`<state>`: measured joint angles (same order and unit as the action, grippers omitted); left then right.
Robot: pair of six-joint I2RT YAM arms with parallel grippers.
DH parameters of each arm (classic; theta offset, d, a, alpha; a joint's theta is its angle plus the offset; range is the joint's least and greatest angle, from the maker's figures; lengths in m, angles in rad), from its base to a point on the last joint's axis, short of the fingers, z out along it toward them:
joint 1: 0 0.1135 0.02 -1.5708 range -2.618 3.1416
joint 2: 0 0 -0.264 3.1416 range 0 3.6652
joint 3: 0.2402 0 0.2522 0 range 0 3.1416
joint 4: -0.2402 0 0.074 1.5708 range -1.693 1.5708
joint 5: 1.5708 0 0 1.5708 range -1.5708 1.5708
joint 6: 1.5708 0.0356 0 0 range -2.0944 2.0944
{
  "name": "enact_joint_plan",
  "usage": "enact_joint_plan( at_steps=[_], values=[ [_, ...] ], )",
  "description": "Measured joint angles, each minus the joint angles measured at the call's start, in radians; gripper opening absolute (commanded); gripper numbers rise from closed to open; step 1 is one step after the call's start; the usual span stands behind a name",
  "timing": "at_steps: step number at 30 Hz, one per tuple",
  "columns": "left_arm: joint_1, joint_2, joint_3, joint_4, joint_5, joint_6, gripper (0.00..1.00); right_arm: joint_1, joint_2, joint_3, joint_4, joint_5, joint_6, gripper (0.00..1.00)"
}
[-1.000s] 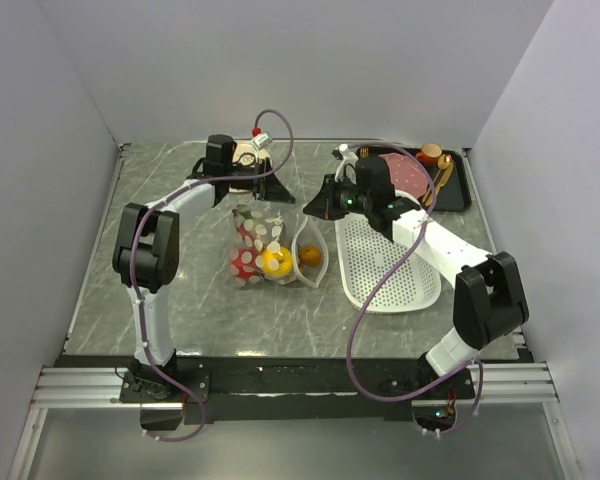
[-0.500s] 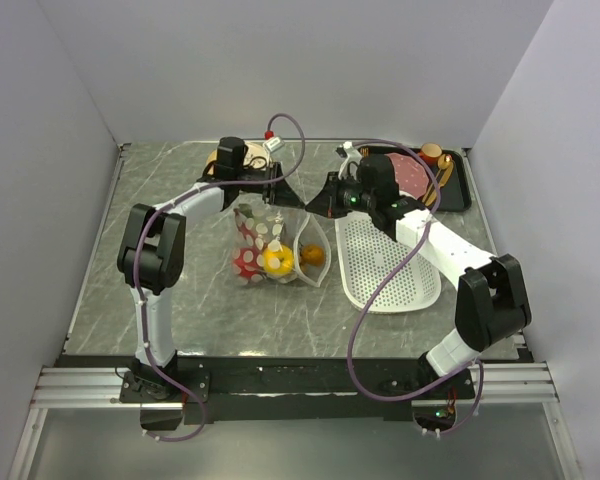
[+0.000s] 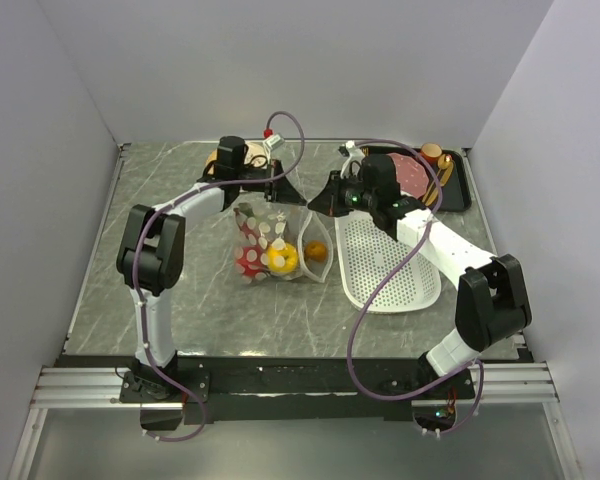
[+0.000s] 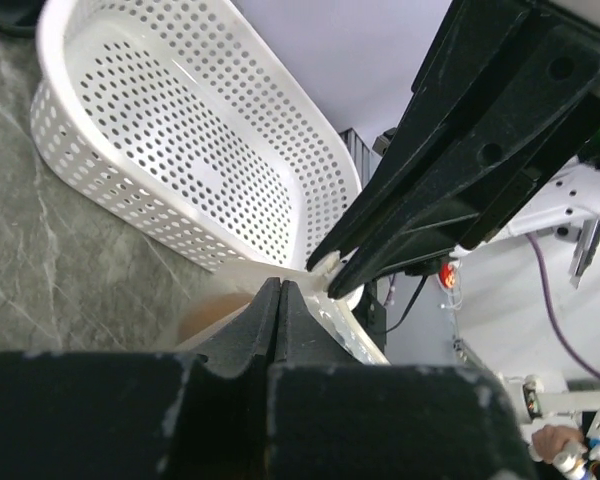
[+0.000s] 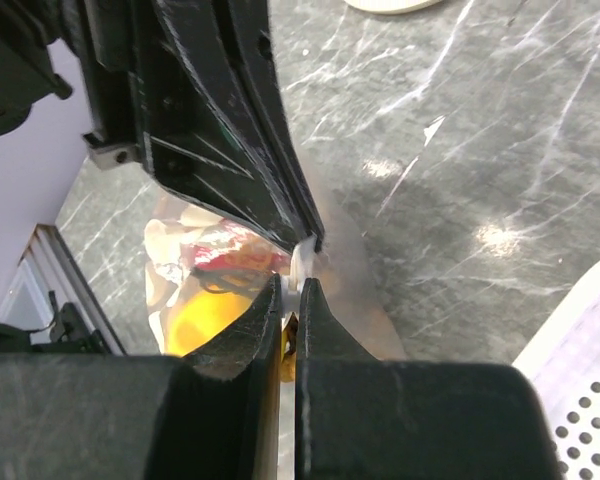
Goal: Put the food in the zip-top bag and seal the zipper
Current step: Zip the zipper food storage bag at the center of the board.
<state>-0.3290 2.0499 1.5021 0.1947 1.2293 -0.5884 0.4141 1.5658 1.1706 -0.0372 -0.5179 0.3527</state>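
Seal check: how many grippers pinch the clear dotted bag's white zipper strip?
2. Left gripper and right gripper both clamp the white zipper strip, side by side.

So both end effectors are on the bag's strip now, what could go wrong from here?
1. The left end effector and right end effector pinch the zipper almost tip to tip; sliding along it, they might collide or lose the thin strip.
2. The zip-top bag bulges with food; a tug could drag it or leave part of the mouth unsealed.

Glossy clear plastic zip-top bag [image 3: 265, 222], matt white perforated plastic basket [image 3: 415, 280]
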Motion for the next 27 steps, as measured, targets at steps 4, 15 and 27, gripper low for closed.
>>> enact_joint_plan(
  at_steps=[4,15,27],
  values=[
    [0.017,-0.022,-0.018,0.031,-0.025,-0.056,0.01,0.000,-0.002,-0.017,0.034,0.009,-0.003,0.00],
    [0.053,-0.042,-0.044,0.065,-0.086,-0.132,0.01,0.027,-0.003,-0.035,0.050,0.039,-0.017,0.00],
    [0.095,-0.045,-0.051,0.085,-0.129,-0.162,0.01,0.035,-0.070,-0.118,0.052,0.043,-0.021,0.00]
  ],
)
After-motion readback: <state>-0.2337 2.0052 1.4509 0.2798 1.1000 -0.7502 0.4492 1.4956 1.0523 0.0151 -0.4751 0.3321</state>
